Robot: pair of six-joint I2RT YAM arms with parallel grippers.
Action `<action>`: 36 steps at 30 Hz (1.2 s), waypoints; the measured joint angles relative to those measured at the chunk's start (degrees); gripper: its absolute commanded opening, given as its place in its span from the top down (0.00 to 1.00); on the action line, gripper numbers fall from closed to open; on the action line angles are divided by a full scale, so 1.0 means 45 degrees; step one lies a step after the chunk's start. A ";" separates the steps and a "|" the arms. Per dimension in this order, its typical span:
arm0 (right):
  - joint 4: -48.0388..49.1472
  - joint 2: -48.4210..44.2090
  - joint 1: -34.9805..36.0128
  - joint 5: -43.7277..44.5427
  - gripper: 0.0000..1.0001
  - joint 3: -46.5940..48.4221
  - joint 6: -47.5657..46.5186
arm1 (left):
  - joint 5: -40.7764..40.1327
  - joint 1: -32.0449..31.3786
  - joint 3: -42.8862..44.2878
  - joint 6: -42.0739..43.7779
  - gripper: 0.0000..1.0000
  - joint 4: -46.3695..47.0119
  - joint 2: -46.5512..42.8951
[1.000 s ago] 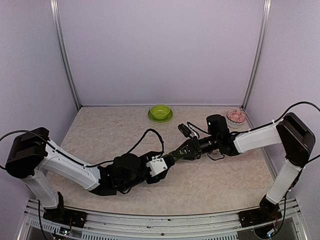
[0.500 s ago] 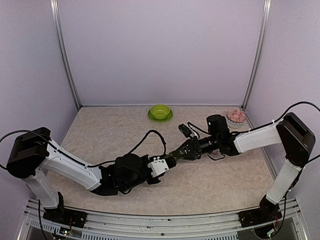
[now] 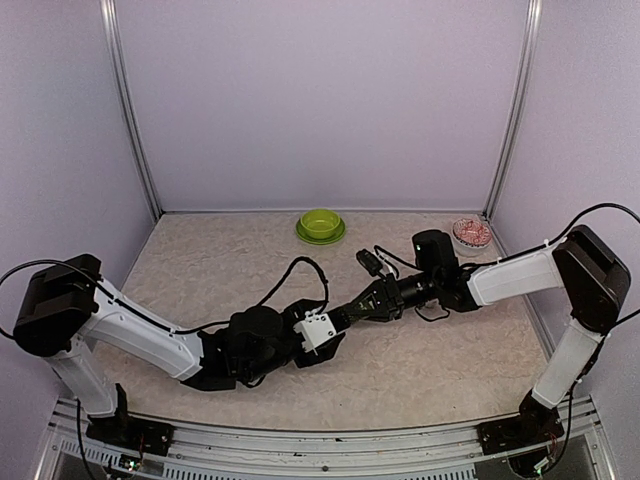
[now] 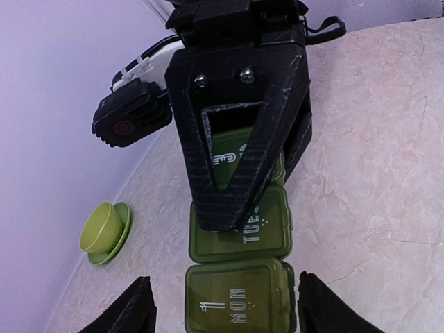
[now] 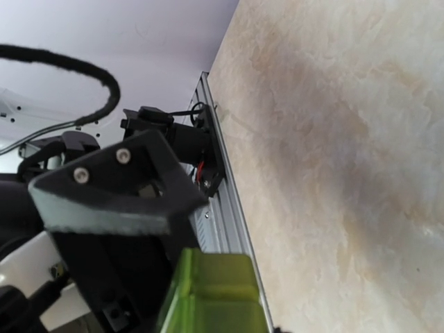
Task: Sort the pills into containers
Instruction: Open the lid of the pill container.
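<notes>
- The right gripper (image 3: pixel 347 312) is clamped on the dark green pill box (image 4: pixel 270 232). One black finger (image 4: pixel 236 139) lies flat across the lids.
- That finger covers most of the far compartment and about half of the middle one, marked TUES. The other finger is hidden under the box.
- The near end compartment, marked MON, sticks out free of the right gripper's grip, with its lid down.
- The left gripper (image 4: pixel 229 302) meets the box end-on with its jaws apart.
- Its two fingers (image 4: pixel 135 312) stand either side of the MON compartment. There is a clear gap on one side, and the other finger is just beside the box wall; I cannot tell whether it touches.
- The box sits over the middle of the worktop (image 4: pixel 374 173), between the two arms. It is held above the surface.
- The lime green bowl (image 4: pixel 104 227) stands on its saucer at the back edge, well apart from the box.
- A small round dish (image 3: pixel 471 232) with pinkish contents sits in the far right corner; its contents are too small to tell apart.
</notes>
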 measured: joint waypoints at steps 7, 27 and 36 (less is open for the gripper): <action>-0.0073 0.0000 0.0000 -0.0005 0.90 0.0000 -0.0097 | -0.0160 0.0000 0.0000 -0.0214 0.28 0.0121 -0.0015; -0.0180 0.0000 0.0000 0.0049 0.90 0.0044 -0.0369 | 0.0000 0.0214 -0.0369 -0.0903 0.26 0.0525 -0.1632; -0.0233 0.0000 0.0000 0.0049 0.90 0.0044 -0.0423 | -0.0831 0.0277 -0.0384 -0.0899 0.26 0.0981 -0.1632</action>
